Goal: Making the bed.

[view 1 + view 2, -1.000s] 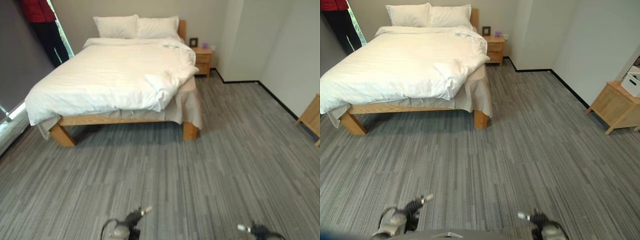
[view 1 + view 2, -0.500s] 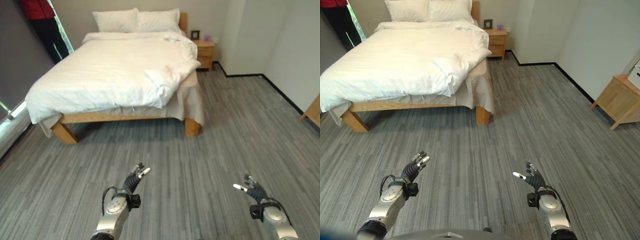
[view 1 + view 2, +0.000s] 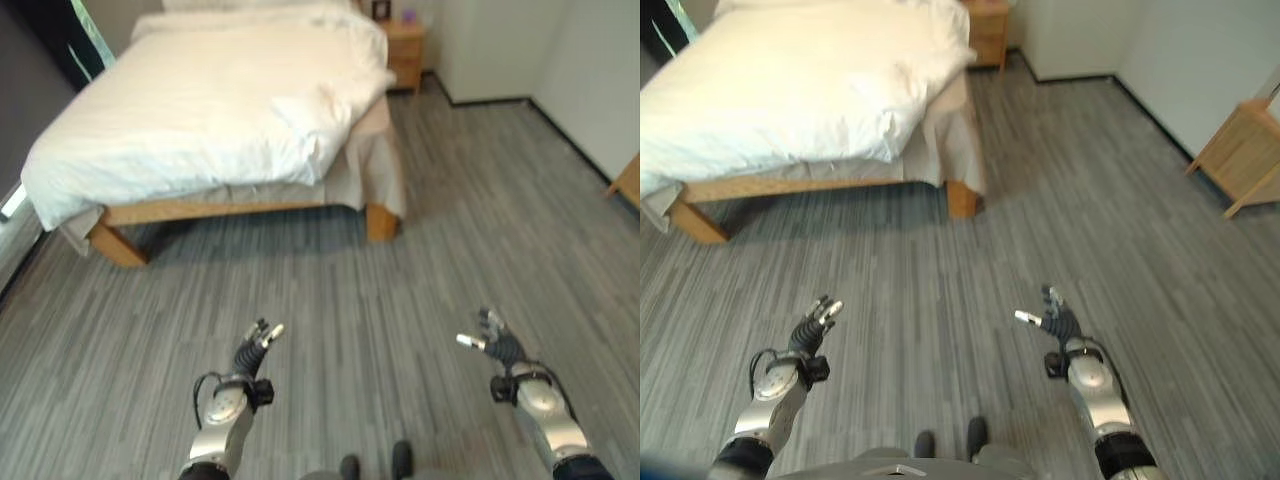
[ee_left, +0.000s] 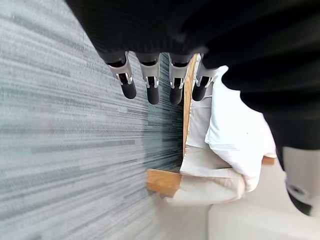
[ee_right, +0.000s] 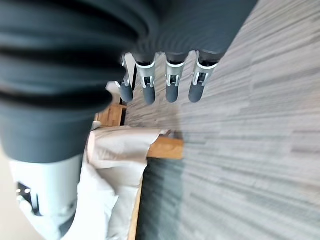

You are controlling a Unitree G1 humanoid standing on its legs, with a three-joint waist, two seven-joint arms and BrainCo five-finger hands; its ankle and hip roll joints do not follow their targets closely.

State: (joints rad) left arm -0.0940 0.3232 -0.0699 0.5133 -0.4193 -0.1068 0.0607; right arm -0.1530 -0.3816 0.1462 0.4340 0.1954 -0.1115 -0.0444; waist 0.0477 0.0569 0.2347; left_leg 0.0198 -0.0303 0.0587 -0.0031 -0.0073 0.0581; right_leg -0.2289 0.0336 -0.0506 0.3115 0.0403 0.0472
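A wooden bed (image 3: 240,212) stands ahead at the upper left, across a stretch of floor from me. A white duvet (image 3: 200,110) covers it, with one corner rumpled and folded back (image 3: 318,110) near the right foot post (image 3: 381,222). A beige sheet (image 3: 375,180) hangs down at that corner. My left hand (image 3: 250,352) is raised low in front of me, open, fingers straight and holding nothing. My right hand (image 3: 495,343) is raised at the lower right, open too and empty. The left wrist view shows the bed corner (image 4: 165,182) past the fingers (image 4: 152,85).
Grey striped carpet (image 3: 330,300) lies between me and the bed. A wooden nightstand (image 3: 405,50) stands at the bed's far right. A wooden cabinet (image 3: 1240,160) stands against the right wall. A dark curtain and window edge (image 3: 30,60) are at the left.
The camera has tilted down and come closer to the bed, so the pillows have left the picture. Both hands stay raised and open, higher in view.
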